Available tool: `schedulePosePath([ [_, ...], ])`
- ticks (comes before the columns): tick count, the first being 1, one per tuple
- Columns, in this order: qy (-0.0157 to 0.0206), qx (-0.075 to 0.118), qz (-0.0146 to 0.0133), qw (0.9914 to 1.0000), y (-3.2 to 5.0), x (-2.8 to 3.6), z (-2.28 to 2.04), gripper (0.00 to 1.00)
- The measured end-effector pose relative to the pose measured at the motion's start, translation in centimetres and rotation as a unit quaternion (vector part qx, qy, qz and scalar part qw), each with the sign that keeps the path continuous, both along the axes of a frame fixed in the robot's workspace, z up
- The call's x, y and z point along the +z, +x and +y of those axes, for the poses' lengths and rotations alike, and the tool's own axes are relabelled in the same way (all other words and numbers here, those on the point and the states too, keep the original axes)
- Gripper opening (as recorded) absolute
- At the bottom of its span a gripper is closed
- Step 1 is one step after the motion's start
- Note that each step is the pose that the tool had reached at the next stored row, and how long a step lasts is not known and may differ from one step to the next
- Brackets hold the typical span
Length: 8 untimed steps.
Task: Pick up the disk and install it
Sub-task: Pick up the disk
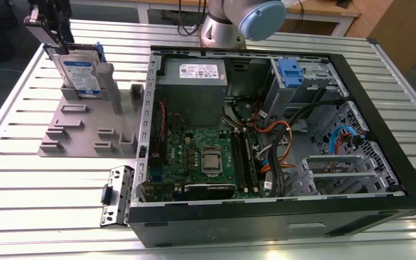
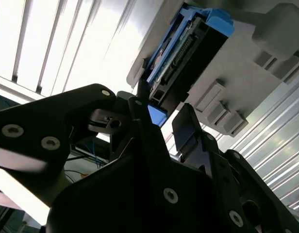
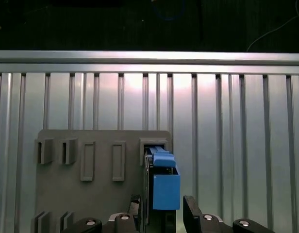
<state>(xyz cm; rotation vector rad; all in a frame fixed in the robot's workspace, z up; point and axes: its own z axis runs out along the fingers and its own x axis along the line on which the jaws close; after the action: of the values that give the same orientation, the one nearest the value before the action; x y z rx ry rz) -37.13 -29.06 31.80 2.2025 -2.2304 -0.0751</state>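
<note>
Gripper [image 2: 161,109]: was built of matte black, angular linkage plates.
Fingers [image 3: 190,208]: were black, narrow and tapering.
Screws [image 2: 170,195]: were silver and round-headed, dotted over the plates.
Arm joint [image 1: 222,27]: was a silver-grey round housing, far up from the end effector.
Joint cap [image 1: 263,19]: was pale blue and domed.

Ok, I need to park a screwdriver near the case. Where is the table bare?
Bare table slats lie on the exterior view's left, between the grey fixture plate and the edge nearest the camera. Crowded: inside the open case, and at the plate's other end, where the tool hangs over the disk.
</note>
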Motion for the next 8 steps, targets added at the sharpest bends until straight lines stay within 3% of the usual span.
schedulePosePath([
  [8, 0.0, 0.0, 0.0001, 1.0, 0.0, -1.45, 0.03, 0.47],
])
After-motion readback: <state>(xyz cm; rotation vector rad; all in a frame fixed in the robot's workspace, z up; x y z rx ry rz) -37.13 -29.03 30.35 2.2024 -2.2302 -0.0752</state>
